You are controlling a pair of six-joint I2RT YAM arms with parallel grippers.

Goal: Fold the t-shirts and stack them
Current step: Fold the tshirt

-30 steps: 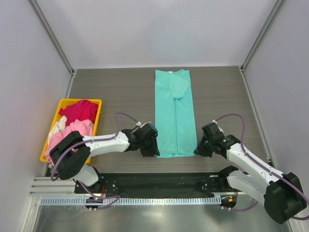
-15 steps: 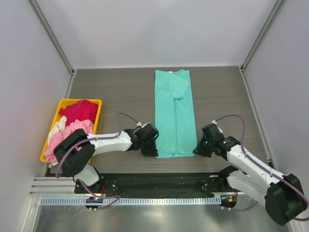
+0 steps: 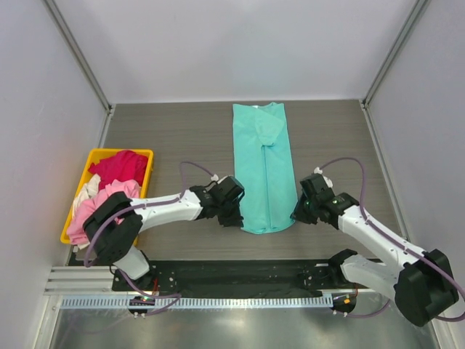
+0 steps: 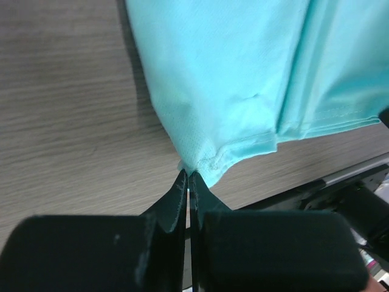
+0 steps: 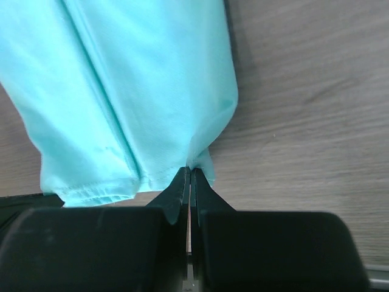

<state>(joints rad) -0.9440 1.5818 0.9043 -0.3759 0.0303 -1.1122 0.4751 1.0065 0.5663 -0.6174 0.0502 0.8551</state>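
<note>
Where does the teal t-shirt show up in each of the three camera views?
Top external: teal t-shirt lies lengthwise on the table, centre.
Left wrist: the shirt fills upper right, corner pinched by left gripper.
Right wrist: the shirt fills upper left, corner pinched by right gripper.
Shared landmark: its stitched near hem.
</note>
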